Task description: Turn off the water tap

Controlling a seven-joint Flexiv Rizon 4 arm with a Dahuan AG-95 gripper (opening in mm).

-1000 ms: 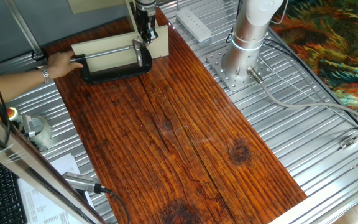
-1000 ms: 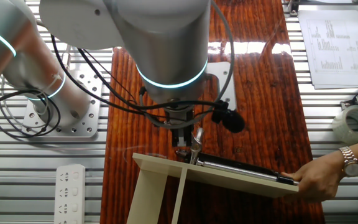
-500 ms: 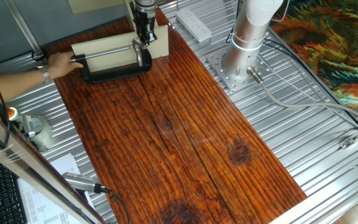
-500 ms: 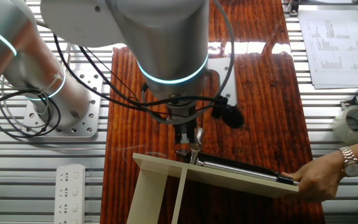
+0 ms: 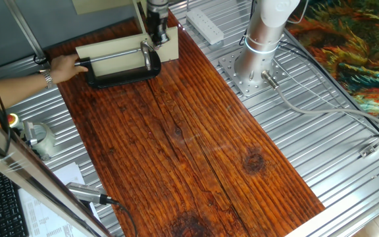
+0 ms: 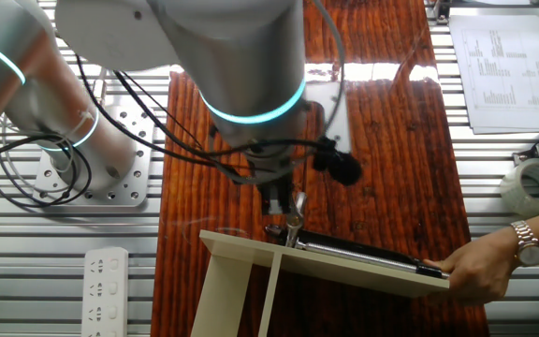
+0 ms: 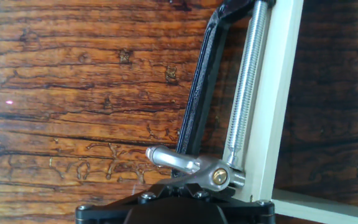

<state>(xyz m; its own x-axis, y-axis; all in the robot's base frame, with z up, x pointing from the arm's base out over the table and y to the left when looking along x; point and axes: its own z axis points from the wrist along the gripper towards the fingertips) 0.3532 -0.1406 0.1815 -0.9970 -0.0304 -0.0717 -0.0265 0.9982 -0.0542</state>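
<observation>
The long threaded chrome rod (image 5: 114, 56) along the cream block (image 5: 171, 47) is a clamp's screw, beside the clamp's black frame (image 5: 120, 78). In the hand view the rod (image 7: 247, 93) ends in a short chrome lever (image 7: 169, 160) with a brass tip, beside the cream block (image 7: 278, 93) and the clamp's frame (image 7: 201, 93). My gripper (image 5: 152, 39) hangs straight over the lever end, as the other fixed view (image 6: 282, 220) also shows. Its fingers look closed together just above the lever (image 6: 296, 212). Whether they touch it is hidden.
A person's hand (image 5: 61, 66) holds the far end of the block and clamp, also seen with a watch (image 6: 480, 267). A white power strip (image 5: 204, 25) and the robot base column (image 5: 265, 39) stand to one side. A tape roll (image 6: 536, 183) and papers (image 6: 499, 70) lie off the wood.
My arm and gripper have hardly moved. The tap, block and person's hand have not moved.
</observation>
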